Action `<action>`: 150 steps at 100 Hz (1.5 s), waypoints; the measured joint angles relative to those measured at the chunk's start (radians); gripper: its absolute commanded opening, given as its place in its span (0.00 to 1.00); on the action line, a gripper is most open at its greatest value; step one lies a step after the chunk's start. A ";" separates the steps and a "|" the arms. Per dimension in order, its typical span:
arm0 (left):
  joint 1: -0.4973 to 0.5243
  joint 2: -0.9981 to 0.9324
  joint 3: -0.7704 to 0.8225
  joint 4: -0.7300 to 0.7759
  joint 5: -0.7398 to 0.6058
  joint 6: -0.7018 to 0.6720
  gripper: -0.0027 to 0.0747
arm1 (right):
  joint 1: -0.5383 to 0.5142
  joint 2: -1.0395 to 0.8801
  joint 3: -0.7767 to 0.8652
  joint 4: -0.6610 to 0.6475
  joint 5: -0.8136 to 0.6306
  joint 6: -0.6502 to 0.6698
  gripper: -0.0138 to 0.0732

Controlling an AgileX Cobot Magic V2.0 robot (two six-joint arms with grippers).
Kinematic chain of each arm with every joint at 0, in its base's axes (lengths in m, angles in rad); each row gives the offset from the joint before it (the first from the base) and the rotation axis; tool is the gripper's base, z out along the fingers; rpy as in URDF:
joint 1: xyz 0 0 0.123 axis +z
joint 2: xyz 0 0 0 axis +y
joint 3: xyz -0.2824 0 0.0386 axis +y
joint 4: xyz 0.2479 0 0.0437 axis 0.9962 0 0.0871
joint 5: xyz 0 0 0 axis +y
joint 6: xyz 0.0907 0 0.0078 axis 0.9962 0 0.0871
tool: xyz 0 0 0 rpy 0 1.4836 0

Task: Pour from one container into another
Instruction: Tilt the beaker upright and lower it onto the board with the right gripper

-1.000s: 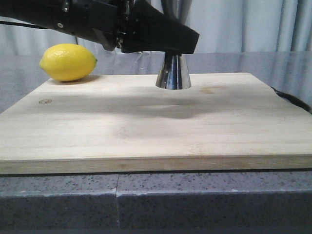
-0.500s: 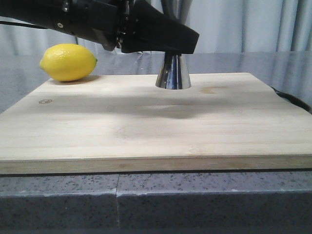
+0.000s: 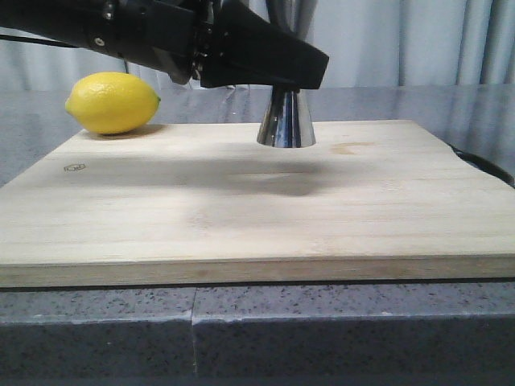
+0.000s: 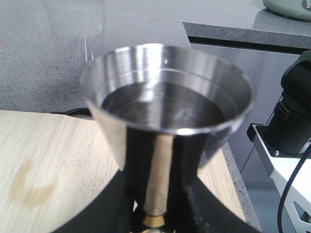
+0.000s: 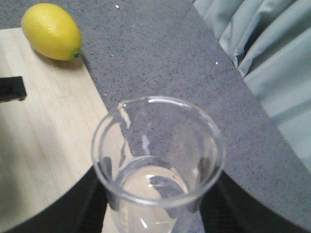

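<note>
The steel jigger (image 3: 286, 121) is held upright just above the wooden board (image 3: 241, 201) at the back centre; its upper cup is cut off by the top edge of the front view. In the left wrist view the jigger (image 4: 167, 111) fills the frame, gold band (image 4: 154, 221) at its waist. My left gripper (image 4: 155, 216) is shut on the jigger at that waist, one black finger (image 4: 109, 208) on each side. The clear glass beaker (image 5: 158, 155) is upright in my right gripper (image 5: 158, 199), which is shut on it, over the board's edge and the grey counter. The beaker does not show in the front view.
A yellow lemon (image 3: 113, 102) lies at the board's back left corner, also in the right wrist view as the lemon (image 5: 51, 31). A faint stain (image 3: 352, 148) marks the board right of the jigger. Grey curtains (image 3: 418, 40) hang behind the counter.
</note>
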 measured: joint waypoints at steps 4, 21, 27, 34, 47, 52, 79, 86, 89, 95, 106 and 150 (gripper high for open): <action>0.000 0.000 0.000 0.002 0.000 0.000 0.02 | -0.026 0.015 0.000 0.032 0.008 -0.009 0.25; 0.000 0.000 0.000 0.002 0.000 0.000 0.02 | -0.109 0.073 0.055 0.197 0.041 -0.124 0.25; 0.000 0.000 0.000 0.002 0.000 0.000 0.02 | -0.127 0.090 0.083 0.253 0.048 -0.191 0.25; 0.000 0.000 0.000 0.002 0.000 0.000 0.02 | -0.136 0.101 0.119 0.325 0.054 -0.270 0.25; 0.000 0.000 0.000 0.002 0.000 0.000 0.02 | -0.141 0.102 0.202 0.436 0.060 -0.413 0.25; 0.000 0.000 0.000 0.002 0.000 0.000 0.02 | -0.141 0.102 0.239 0.470 0.060 -0.461 0.25; 0.000 0.000 0.000 0.002 0.000 0.000 0.02 | -0.141 0.102 0.448 0.660 -0.011 -0.674 0.25; 0.000 0.000 0.000 0.002 0.000 0.000 0.02 | -0.148 0.102 0.495 0.732 -0.026 -0.735 0.25; 0.000 0.000 0.000 0.002 0.000 0.000 0.02 | -0.153 0.102 0.513 0.767 -0.030 -0.759 0.25; 0.000 0.000 0.000 0.002 0.000 0.000 0.02 | -0.169 0.102 0.551 0.855 -0.038 -0.819 0.25; 0.000 0.000 0.000 0.002 0.000 0.000 0.02 | -0.196 0.102 0.609 1.004 -0.053 -0.917 0.25; 0.000 0.000 0.000 0.002 0.000 0.000 0.02 | -0.207 0.102 0.743 1.206 -0.085 -1.092 0.25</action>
